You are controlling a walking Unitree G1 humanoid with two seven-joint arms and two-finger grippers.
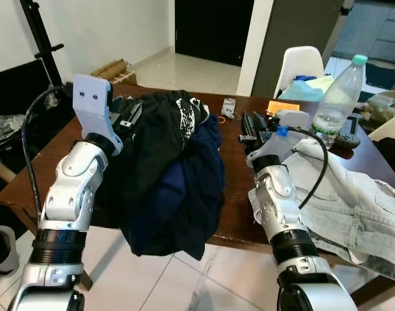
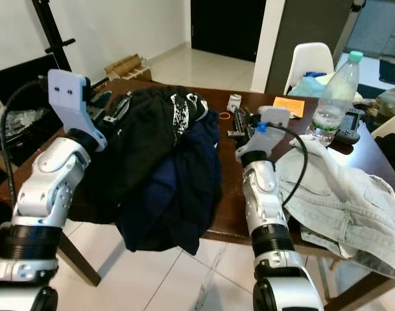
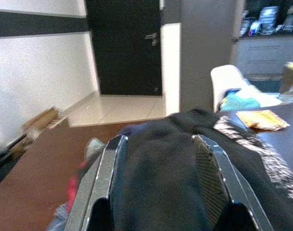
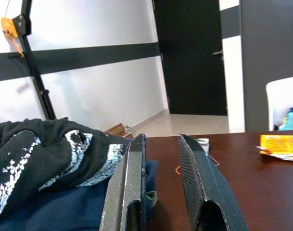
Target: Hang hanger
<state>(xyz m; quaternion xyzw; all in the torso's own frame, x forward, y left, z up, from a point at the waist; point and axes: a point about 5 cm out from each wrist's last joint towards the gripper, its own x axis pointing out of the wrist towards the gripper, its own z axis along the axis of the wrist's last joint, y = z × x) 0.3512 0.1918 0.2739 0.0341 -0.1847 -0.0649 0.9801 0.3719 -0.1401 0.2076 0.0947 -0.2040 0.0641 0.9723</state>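
Position log, left to right. My left gripper [image 3: 160, 192] was raised over the left part of the dark wooden table [image 1: 239, 188], its fingers [image 3: 100, 187] apart and straddling a fold of the black garment [image 1: 152, 136]. That garment lay heaped with a navy garment [image 1: 184, 194] under and beside it, the pile hanging over the table's near edge. I could not make out a hanger anywhere in the pile or on the table; where it was, I could not tell. Near the table's middle, a small orange ring [image 2: 224, 116] and a small white object [image 2: 234, 102] lay on bare wood. My right gripper [image 4: 158, 187] sat low over the table, just beside the navy garment, fingers [image 4: 129, 187] slightly apart with nothing between them. An orange packet [image 2: 287, 105] lay beyond it. A clear bottle with a green cap [image 1: 336, 97] stood upright further right, and a pale denim garment [image 1: 353, 201] covered the table's right end.
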